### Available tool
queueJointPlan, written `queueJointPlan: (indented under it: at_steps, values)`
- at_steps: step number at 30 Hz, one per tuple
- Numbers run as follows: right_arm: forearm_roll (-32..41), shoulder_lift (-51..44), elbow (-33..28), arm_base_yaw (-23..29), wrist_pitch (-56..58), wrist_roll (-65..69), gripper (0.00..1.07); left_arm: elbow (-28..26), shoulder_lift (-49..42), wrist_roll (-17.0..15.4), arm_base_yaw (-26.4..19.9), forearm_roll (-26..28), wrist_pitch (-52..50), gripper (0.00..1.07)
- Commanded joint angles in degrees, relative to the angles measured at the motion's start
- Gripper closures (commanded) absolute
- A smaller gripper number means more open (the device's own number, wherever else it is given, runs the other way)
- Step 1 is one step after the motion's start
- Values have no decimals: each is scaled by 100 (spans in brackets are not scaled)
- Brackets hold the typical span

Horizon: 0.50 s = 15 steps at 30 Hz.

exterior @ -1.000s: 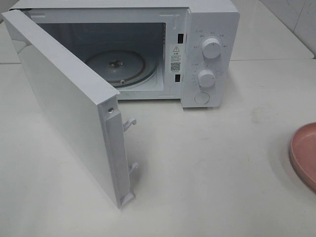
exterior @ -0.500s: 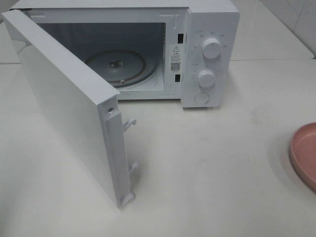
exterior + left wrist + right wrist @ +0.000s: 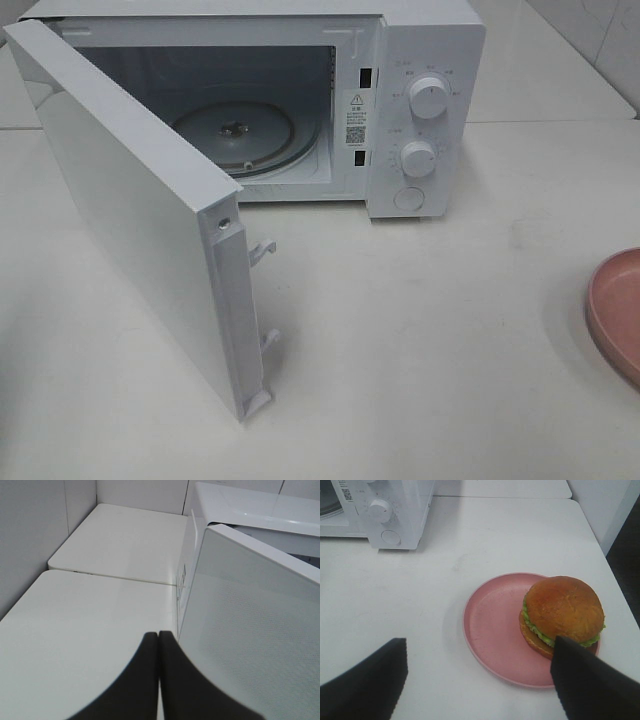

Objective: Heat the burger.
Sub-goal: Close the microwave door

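The burger [image 3: 563, 614] sits on the pink plate [image 3: 490, 630], toward one side of it, on the white table [image 3: 430, 340] — well apart from the microwave [image 3: 420, 110], whose door [image 3: 140, 230] hangs wide open. The right gripper [image 3: 477, 680] hovers above the plate, jaws spread, holding nothing. The left gripper [image 3: 159, 650] is clenched empty beside the door.

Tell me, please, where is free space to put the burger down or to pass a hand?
The tabletop between the open microwave door and the pink plate is bare. The glass turntable inside the microwave is bare too. The plate's one side holds the burger; the other is free.
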<state>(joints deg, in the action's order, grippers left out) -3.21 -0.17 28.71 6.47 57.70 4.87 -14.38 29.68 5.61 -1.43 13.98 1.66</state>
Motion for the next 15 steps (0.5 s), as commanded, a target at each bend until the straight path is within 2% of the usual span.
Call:
queueJointPlan:
  at_steps: [1,5,7,10,12,13,15]
  values:
    - [-11,-189,-11,-29,-74,-69,31,143,424,34,189,-97,-791,107]
    - [-11,-189,-11,-29,-74,-69,31,155,848,29,350,-378,-1306,107]
    - [-11,-189,-11,-29,-74,-69,31,155,1478,-195,504,-705,-1833,107]
    - [-11,-189,-11,-29,-74,-69,31,155,1656,-292,556,-808,-1960,107]
    - [-11,-189,-11,-29,-74,-69,31,155,2292,-733,785,-1255,-2429,107]
    - [-11,-189,-11,-29,-74,-69,31,155,2292,-733,785,-1255,-2429,107]
    - [-11,-189,-11,-29,-74,-69,31,155,2636,-963,911,-1518,-2722,107]
